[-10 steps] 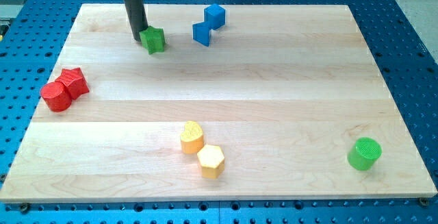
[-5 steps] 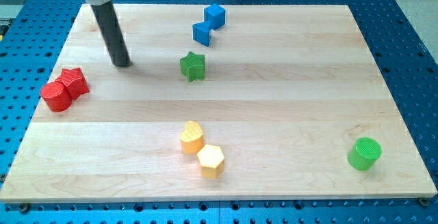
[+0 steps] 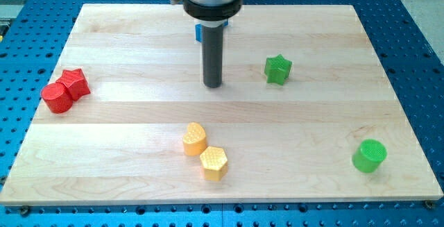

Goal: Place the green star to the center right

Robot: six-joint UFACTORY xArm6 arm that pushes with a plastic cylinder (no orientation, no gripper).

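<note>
The green star [image 3: 277, 69] lies on the wooden board [image 3: 139, 116], right of the middle and in the upper half of the view. My tip [image 3: 213, 85] rests on the board to the star's left, about a rod's length away, not touching it. The rod rises toward the view's top and hides most of the blue blocks [image 3: 198, 32] behind it.
A red star [image 3: 76, 82] and a red cylinder [image 3: 56, 98] touch at the left edge. A yellow heart [image 3: 195, 139] and a yellow hexagon [image 3: 214, 162] sit at the bottom middle. A green cylinder [image 3: 369, 156] stands at the bottom right.
The green star has moved from the top left to right of centre. My tip went left and down, then swung right to the board's upper middle, now covering the blue blocks.
</note>
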